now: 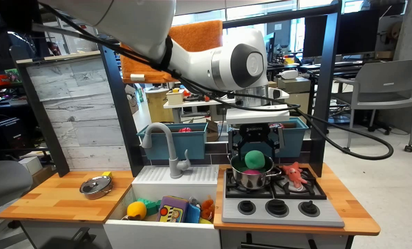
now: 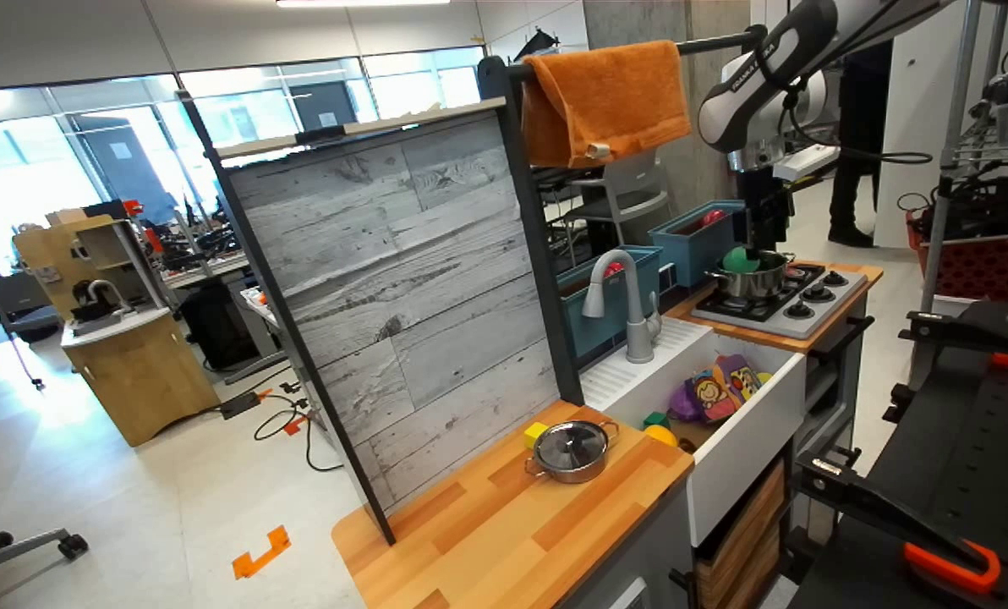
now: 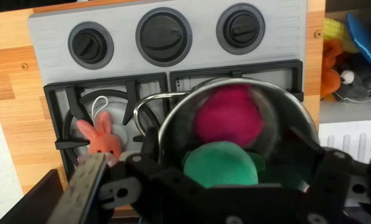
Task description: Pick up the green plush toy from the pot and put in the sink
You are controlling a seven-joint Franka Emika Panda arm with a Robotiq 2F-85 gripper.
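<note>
The green plush toy (image 1: pixel 254 159) sits in the silver pot (image 1: pixel 251 181), its rounded top above the rim. A magenta toy (image 3: pixel 229 116) lies against it inside the pot. My gripper (image 3: pixel 224 138) points down over the pot, fingers wide apart on either side of the green toy. In the wrist view a gap shows between the toy and the finger at right; the toy's lower part is hidden behind the gripper body. The white sink (image 1: pixel 162 235), left of the stove in an exterior view, holds several toys.
Beside the pot a coral toy (image 1: pixel 295 174) lies on the other burner. A tall grey faucet (image 1: pixel 171 148) rises behind the sink. Teal bins (image 1: pixel 178 143) hang behind the counter. A lidded metal pan (image 2: pixel 570 451) and a yellow block (image 2: pixel 534 435) stand on the far wooden counter.
</note>
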